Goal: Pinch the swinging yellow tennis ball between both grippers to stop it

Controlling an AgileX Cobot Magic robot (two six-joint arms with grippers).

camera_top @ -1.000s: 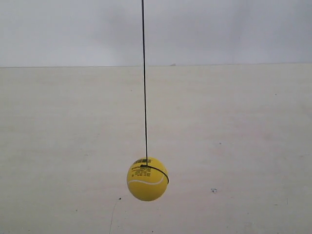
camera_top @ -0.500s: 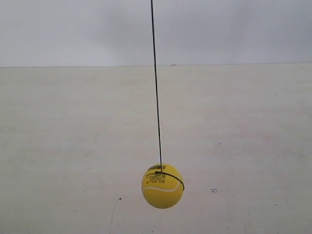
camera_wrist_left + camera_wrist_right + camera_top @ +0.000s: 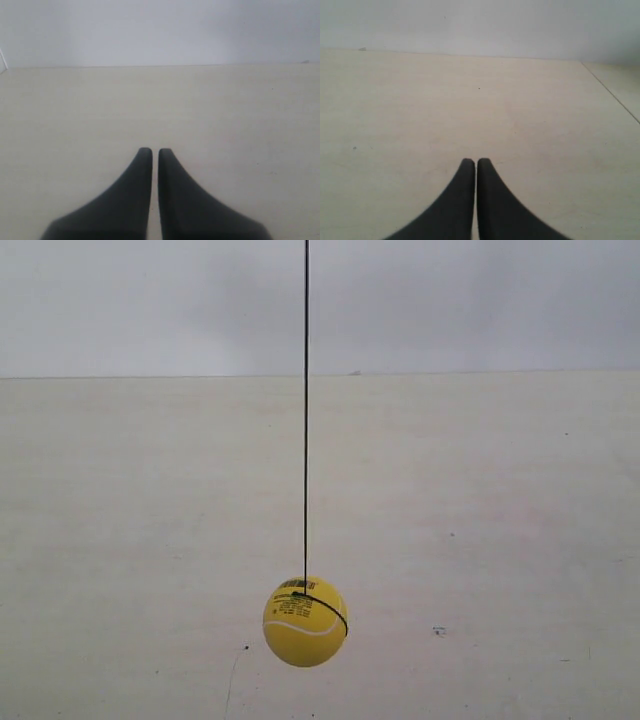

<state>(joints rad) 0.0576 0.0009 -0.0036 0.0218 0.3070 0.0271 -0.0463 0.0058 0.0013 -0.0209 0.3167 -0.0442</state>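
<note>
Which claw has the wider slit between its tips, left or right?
The left claw: a clear pale strip of table shows between its tips. The right claw leaves only a hairline gap between its own.

You have a pale cream bench [image 3: 480, 490] running back to a plain grey-white wall [image 3: 480, 300]. A few small dark specks [image 3: 438, 631] mark it, under soft, even light.

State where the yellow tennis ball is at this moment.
In the exterior view the yellow tennis ball hangs low, just left of centre, on a black string over the pale table; neither wrist view shows it.
</note>
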